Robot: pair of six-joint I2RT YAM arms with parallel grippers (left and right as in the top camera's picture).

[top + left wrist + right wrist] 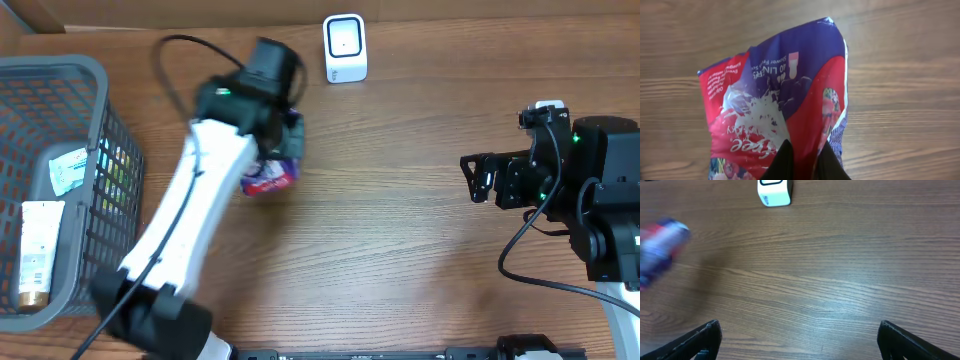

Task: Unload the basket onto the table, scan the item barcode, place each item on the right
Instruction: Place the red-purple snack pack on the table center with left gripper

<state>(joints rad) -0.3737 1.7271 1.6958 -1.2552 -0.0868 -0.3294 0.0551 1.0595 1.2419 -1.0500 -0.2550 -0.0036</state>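
Observation:
A purple and red bag of panty liners, the item, hangs over the table left of centre, and my left gripper (272,125) is shut on it. In the left wrist view the bag (775,95) fills the middle, its lower edge pinched between my gripper's (804,159) dark fingers (782,162). No barcode shows on the faces I see. The white scanner (345,47) stands at the far edge of the table, a little right of the bag; it also shows in the right wrist view as a white scanner (774,192). My right gripper (470,178) waits open at the right, holding nothing.
A grey mesh basket (95,80) sits at the left edge with a tube (36,252) and a flat packet (68,170) inside. Bare wooden table (400,240) lies between the two arms. The bag appears blurred at the left of the right wrist view (660,245).

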